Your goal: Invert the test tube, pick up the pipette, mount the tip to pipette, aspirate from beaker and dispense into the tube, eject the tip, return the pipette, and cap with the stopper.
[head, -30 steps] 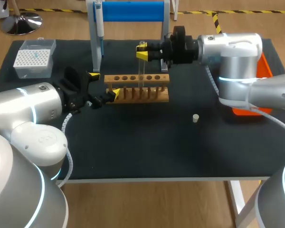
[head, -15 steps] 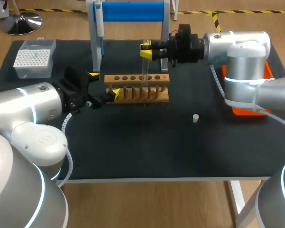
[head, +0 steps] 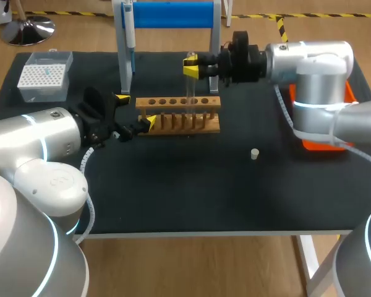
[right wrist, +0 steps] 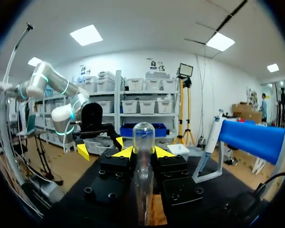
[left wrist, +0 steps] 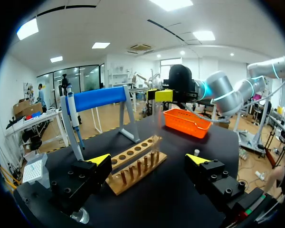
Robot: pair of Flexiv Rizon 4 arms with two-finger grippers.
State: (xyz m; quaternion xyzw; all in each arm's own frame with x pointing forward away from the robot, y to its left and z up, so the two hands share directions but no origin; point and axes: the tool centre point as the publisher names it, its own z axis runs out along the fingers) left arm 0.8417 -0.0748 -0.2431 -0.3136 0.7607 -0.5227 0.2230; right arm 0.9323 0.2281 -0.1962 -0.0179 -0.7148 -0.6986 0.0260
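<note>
1. Test tube (right wrist: 143, 137): it stands upright well back on the table (head: 173, 185), a little right of the middle. The right gripper grips it and its rounded closed end is on top. The glass is clear all the way through. Its lower end comes down to the right part of the wooden rack; I cannot tell whether it sits in a hole.
2. Tip box (head: 44, 77): a clear-walled box at the far left corner, filled with neat rows of white tips.
3. Left gripper (head: 136, 109): its fingers are spread wide and hold nothing. It is raised above the table at the left end of the rack, which lies ahead of it between the two yellow tips.
4. Pipette (head: 129, 28): it hangs upright at the left end of the blue-barred stand (head: 173, 13), behind the rack.
5. Wooden rack (head: 178, 114): it has a row of round holes along the top board, with pegs showing below.
6. Right gripper (head: 190, 66): it is clamped on the tube from both sides, above and just behind the rack.
7. Stopper (head: 254, 154): small and pale, it stands alone on the table, nearer than the rack and to its right.
8. Orange basket (left wrist: 185, 122): it is at the far right, partly behind the right arm; its contents cannot be made out.
</note>
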